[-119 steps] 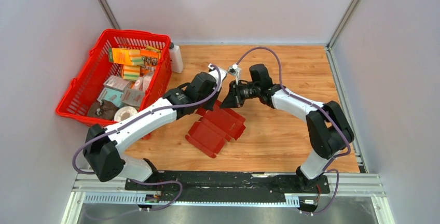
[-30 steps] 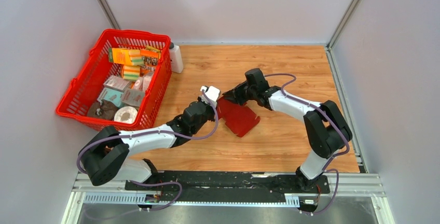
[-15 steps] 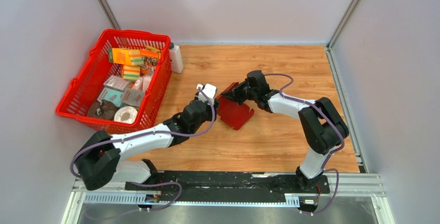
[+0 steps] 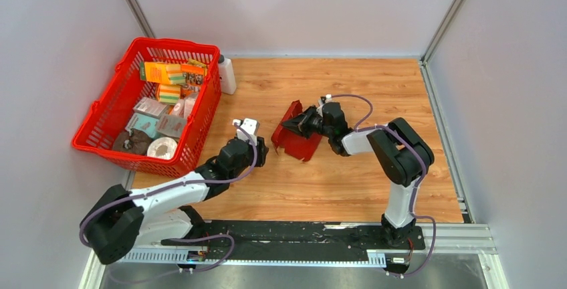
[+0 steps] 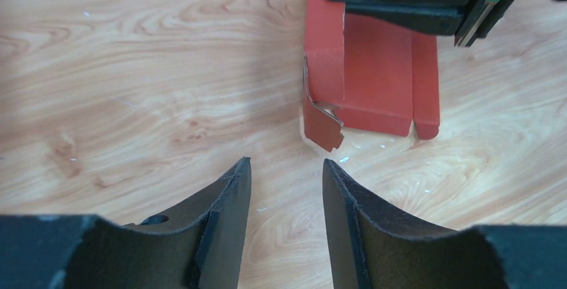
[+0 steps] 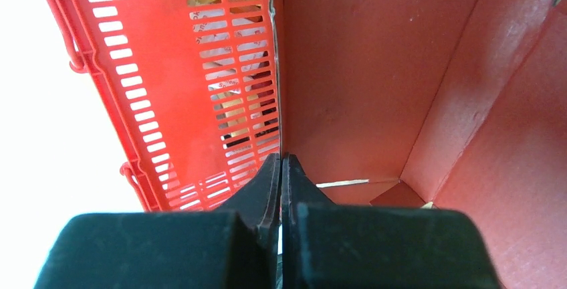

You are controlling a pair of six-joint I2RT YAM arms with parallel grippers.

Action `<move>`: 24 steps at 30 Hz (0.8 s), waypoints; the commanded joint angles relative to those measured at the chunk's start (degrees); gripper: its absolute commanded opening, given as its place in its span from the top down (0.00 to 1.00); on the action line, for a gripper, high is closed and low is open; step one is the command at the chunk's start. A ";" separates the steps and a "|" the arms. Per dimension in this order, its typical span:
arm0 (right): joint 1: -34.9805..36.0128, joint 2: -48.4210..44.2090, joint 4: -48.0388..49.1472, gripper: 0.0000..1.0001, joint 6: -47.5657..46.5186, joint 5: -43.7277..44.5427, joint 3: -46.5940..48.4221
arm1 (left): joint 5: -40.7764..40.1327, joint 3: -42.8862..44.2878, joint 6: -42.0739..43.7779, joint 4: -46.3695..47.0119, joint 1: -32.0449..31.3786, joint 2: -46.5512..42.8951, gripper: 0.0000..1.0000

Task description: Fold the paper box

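Far left, the red basket [image 4: 134, 158] of packages plays no part in this. My left end effector [image 5: 284, 165] hovers low over the tabletop [image 5: 134, 68], fingers apart and nothing between them, pointing at the paper box [image 4: 294, 138] from just short of it. The box sits mid-tabletop, partly raised. Walls stand around a floor panel, but a crumpled tab hangs loose at the corner nearest that end effector, and the top looks open. My right end effector [image 6: 281, 162] is clamped on the thin edge of one upright wall. I judge the folding roughly half done: the sides are formed, while tucking the tabs and closing the flaps remain.
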 commanded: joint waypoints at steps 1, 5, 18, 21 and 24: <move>-0.29 1.99 13.93 1.00 -4.44 -2.09 -1.84 | 2.43 0.48 -1.42 7.74 0.19 6.45 0.48; -0.38 4.88 18.68 1.00 -4.71 -3.31 -2.28 | 2.34 0.84 -1.16 13.81 0.19 13.92 0.48; -0.12 3.05 11.49 1.00 -8.31 -0.34 -1.84 | 4.28 9.01 -0.19 17.25 0.10 22.20 0.64; 0.50 2.78 12.18 1.00 -6.91 1.16 -2.80 | 2.60 11.37 -1.51 14.63 0.10 23.77 0.64; 1.11 3.22 14.19 1.00 -5.33 2.03 -3.77 | 2.52 14.10 -1.94 11.90 0.10 25.88 0.66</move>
